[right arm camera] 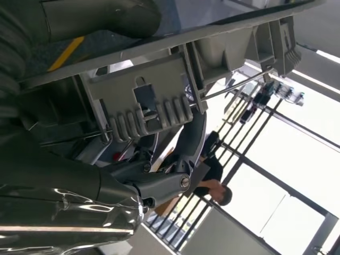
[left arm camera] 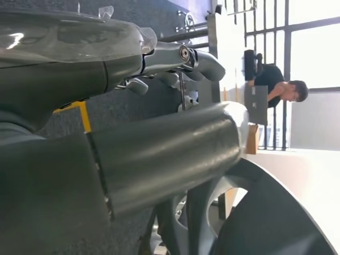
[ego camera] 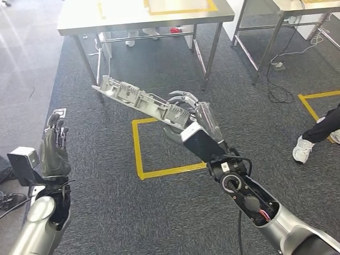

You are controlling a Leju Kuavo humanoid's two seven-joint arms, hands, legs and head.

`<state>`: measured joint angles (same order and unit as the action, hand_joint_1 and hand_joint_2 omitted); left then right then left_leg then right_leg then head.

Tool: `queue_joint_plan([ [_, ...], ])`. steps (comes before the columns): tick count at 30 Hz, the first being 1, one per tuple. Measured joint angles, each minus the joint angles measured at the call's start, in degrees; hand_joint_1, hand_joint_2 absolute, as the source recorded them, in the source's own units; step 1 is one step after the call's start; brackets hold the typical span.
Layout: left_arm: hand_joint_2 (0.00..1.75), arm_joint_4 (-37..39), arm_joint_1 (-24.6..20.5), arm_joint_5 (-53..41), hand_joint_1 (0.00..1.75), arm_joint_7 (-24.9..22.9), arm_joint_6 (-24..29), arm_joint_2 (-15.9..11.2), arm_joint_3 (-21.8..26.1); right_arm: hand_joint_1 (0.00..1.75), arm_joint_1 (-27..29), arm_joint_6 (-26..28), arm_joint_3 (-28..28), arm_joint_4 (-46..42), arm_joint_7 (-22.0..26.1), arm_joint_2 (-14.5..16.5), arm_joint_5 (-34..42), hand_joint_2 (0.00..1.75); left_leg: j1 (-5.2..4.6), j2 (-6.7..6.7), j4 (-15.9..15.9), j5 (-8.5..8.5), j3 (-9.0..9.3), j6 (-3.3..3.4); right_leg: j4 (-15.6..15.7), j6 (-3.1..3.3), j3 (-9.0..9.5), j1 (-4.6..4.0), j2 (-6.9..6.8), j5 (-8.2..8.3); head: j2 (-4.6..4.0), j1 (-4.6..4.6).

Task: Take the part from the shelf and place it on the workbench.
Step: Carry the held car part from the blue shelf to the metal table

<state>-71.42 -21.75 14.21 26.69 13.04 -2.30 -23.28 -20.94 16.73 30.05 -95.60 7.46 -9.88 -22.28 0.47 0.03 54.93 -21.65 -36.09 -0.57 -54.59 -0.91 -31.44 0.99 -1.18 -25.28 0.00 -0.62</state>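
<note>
Between the right hand's (ego camera: 188, 125) fingers (ego camera: 182, 96) sits one end of the part (ego camera: 138, 99), a long grey ribbed casting. Fingers curl over the top edge, thumb under; the right wrist view shows the same wrap around the part (right arm camera: 160, 101). Rest of the part sticks out past the fingers, unsupported, tilted slightly, over the carpet (ego camera: 120, 202) and the yellow tape square (ego camera: 138, 151).

Left hand (ego camera: 54, 151) is held up beside the body, fingers loosely upright and apart, holding nothing.

Bench (ego camera: 80, 18) is ahead, well beyond the free end of the part, which is not on it yet. My read: carry phase, placement still to come.

To do it well:
- end grip means a long lever, so move slow and avoid wrist jerks or the part may twist out of the fingers
- raise the free end above the bench edge before reaching in
- set the far end down first, then lower the held end, release only once it lies flat
- a person's leg and shoe (ego camera: 303, 149) are off to the right, keep the swing clear.
</note>
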Motion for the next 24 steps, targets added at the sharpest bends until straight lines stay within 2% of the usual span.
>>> queue_joint_plan([
  [3,0.00,-0.4,0.2,-0.1,0.00,-0.3,-0.1,-0.1,0.0,1.75,-0.1,-0.2,-0.1,0.3,-0.4,0.1,1.3,1.75,0.03,-0.41,-0.1,0.01,0.13,0.12,0.0,0.93,0.28,0.02,-0.16,-0.32,0.00,-0.63],
  [4,0.00,-0.5,0.2,-0.1,0.00,-0.3,-0.2,-0.1,0.0,1.75,-0.1,-0.3,-0.1,0.4,-0.5,0.1,1.6,1.75,-0.06,-0.51,-0.1,-0.04,0.16,0.22,0.2,0.95,0.42,0.04,-0.23,-0.20,0.00,-0.82],
  [8,0.00,-0.7,0.1,0.0,0.00,-0.4,-1.1,-0.1,-0.2,1.75,-0.2,-0.3,-0.2,0.5,-1.0,0.1,2.2,1.75,-0.35,-0.59,0.2,-0.41,0.17,0.88,0.9,-0.25,0.93,0.23,-0.31,-0.03,0.00,-1.38],
  [14,0.00,-0.7,-0.4,0.2,0.00,-0.5,-1.7,-0.2,-0.4,1.75,-0.1,-0.2,-0.3,0.4,-1.9,0.1,2.3,1.75,-0.89,-0.57,0.6,-1.10,0.17,2.01,1.1,-2.21,1.41,0.72,-0.30,-0.15,0.00,-1.22],
  [17,0.00,-0.7,-0.5,0.2,0.00,-0.5,-1.8,-0.2,-0.4,1.75,-0.1,0.0,-0.3,0.4,-1.9,0.1,2.4,1.75,-0.51,-0.57,-0.1,-1.28,1.11,2.72,0.2,-2.78,1.35,0.74,-0.14,-0.64,0.00,-1.23],
  [18,0.00,-0.7,-0.6,0.3,0.00,-0.5,-1.8,-0.2,-0.5,1.75,-0.1,0.0,-0.3,0.4,-1.9,0.1,2.4,1.75,-0.37,-0.58,-0.3,-1.38,1.63,2.96,-1.5,-2.77,0.54,0.73,0.05,-1.62,0.00,-1.41],
  [19,0.00,-0.7,-0.7,0.3,0.00,-0.5,-1.8,-0.1,-0.5,1.75,-0.1,0.0,-0.4,0.4,-1.9,0.1,2.4,1.75,-0.28,-0.59,-0.5,-1.50,2.08,3.16,-4.5,-2.70,-1.00,0.73,0.30,-3.07,0.00,-1.70],
  [21,0.00,-0.7,-0.8,0.4,0.00,-0.5,-1.9,-0.1,-0.8,1.75,0.1,0.2,-0.4,0.4,-1.9,0.1,2.4,1.75,-0.37,-0.64,-0.5,-1.80,2.50,3.34,-12.8,-2.51,-5.47,0.62,0.77,-6.19,0.00,-2.21],
  [22,0.00,-0.7,-0.8,0.4,0.00,-0.5,-1.9,-0.1,-0.9,1.75,0.2,0.3,-0.4,0.4,-1.9,0.1,2.4,1.75,-0.42,-0.72,-0.5,-1.99,2.71,3.34,-16.0,-2.46,-7.49,0.59,0.89,-6.99,0.00,-2.41],
  [23,0.00,-0.7,-0.7,0.4,0.00,-0.5,-1.9,0.0,-1.1,1.75,0.4,0.3,-0.5,0.4,-1.9,0.1,2.4,1.75,-0.47,-0.84,-0.5,-2.24,3.02,3.29,-17.2,-2.38,-8.60,0.57,0.95,-6.70,0.00,-2.51],
  [24,0.00,-0.7,-0.7,0.4,0.00,-0.5,-1.9,0.0,-1.3,1.75,0.6,0.3,-0.5,0.4,-2.0,0.1,2.4,1.75,-0.49,-1.02,-0.5,-2.53,3.45,3.17,-15.8,-2.29,-8.48,0.56,0.96,-5.16,0.00,-2.60],
])
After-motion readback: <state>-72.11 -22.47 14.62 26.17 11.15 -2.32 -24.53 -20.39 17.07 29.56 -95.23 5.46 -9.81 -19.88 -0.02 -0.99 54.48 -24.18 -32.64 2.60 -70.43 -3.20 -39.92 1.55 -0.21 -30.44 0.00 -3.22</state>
